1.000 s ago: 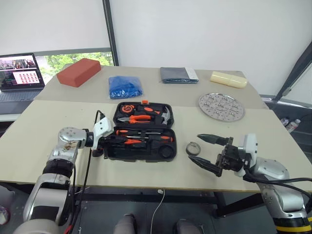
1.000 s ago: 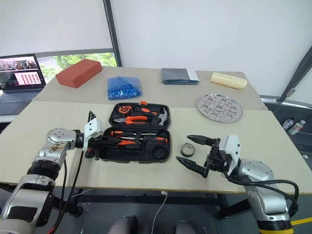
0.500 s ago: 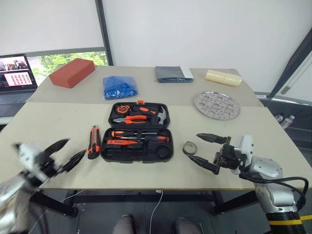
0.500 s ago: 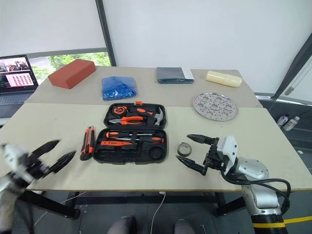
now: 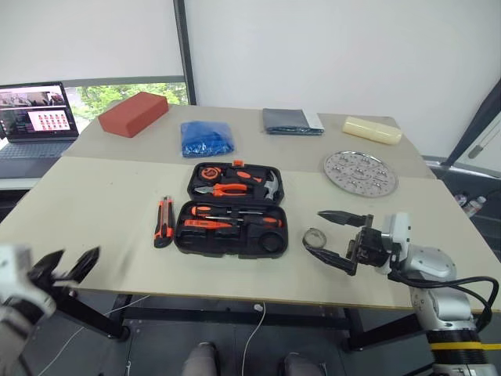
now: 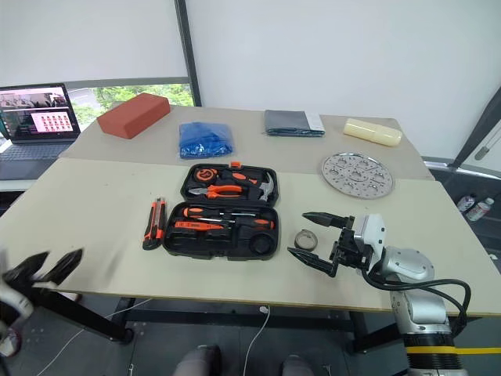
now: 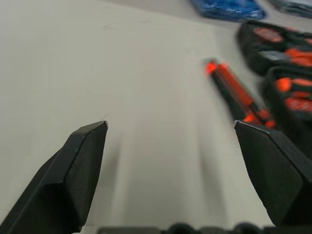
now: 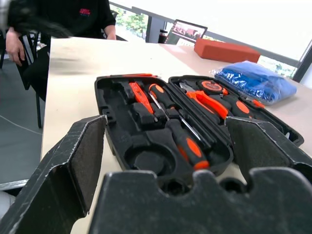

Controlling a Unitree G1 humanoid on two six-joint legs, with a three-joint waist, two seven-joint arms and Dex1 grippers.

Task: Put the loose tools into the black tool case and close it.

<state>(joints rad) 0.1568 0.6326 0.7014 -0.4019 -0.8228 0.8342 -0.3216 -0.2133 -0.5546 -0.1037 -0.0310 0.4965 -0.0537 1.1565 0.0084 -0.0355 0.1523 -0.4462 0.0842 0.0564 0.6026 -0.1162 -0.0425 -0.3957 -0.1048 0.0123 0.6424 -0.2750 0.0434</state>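
The black tool case (image 5: 270,244) lies open mid-table. Slim screwdrivers (image 5: 227,211) with orange-and-black handles rest in its near half (image 8: 117,105). An orange-and-black utility knife (image 5: 163,221) lies on the table just left of the case, also ahead of my left gripper's fingers (image 7: 73,170) as a blurred knife (image 7: 236,95). My left gripper (image 5: 66,261) is open and empty, off the table's front left edge. A small grey tape roll (image 5: 314,236) sits right of the case. My right gripper (image 5: 313,232) is open around the roll's spot; contact cannot be told.
Along the back stand a laptop (image 5: 35,110), red brick (image 5: 133,114), blue bag (image 5: 207,137), folded grey cloth (image 5: 291,121) and yellow block (image 5: 372,128). A perforated metal plate (image 5: 360,173) lies back right. A person in black (image 8: 63,19) sits past the table's left end.
My left gripper moved away from the case's near half, opened and drew back to the left past the table's front edge. The right gripper stayed put. The camera shifted.
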